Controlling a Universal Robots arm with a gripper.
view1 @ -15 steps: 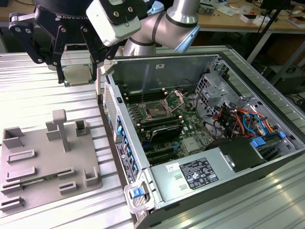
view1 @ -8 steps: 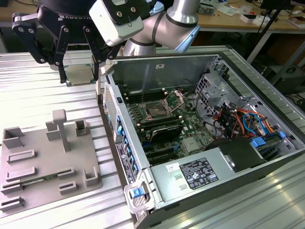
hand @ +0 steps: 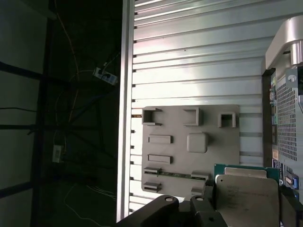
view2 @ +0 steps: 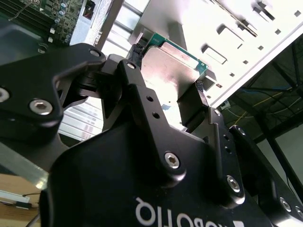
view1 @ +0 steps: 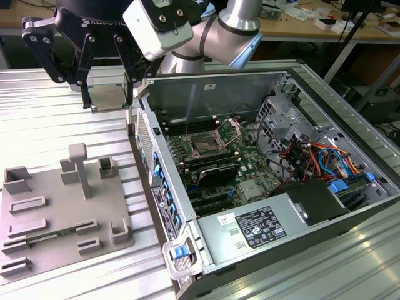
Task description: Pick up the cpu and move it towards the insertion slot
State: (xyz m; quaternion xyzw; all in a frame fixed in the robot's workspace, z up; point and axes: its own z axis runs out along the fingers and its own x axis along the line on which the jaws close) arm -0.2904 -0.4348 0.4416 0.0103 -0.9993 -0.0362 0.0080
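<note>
Already aloft, the cpu (view1: 107,97) hangs clamped by its opposite edges between the closed fingers of the gripper (view1: 106,94), high above the ribbed metal table (view1: 56,119) and just outside the near wall of the open computer case (view1: 262,81), as the exterior view has it. Going from that view's left to its right: the grey plastic tray (view1: 62,212) with its raised blocks lies flat near the table's front edge, well below and apart from the chip; next comes the case's side wall; then, well inside on the green circuit board (view1: 250,169), the insertion slot (view1: 205,145) sits with its hinged clamp plate (view1: 230,130) swung up and open. In both wrist views the chip's pale metal face (view2: 165,71) shows level and square between the fingertips (view2: 137,49), the green border of its underside peeking past them (hand: 246,169). Judged from this, the carry is well begun but the chip has yet to cross the case wall; doing it well means keeping the chip flat, holding the grip steady on the edges alone, and clearing the wall's top lip and the raised clamp plate with margin.
</note>
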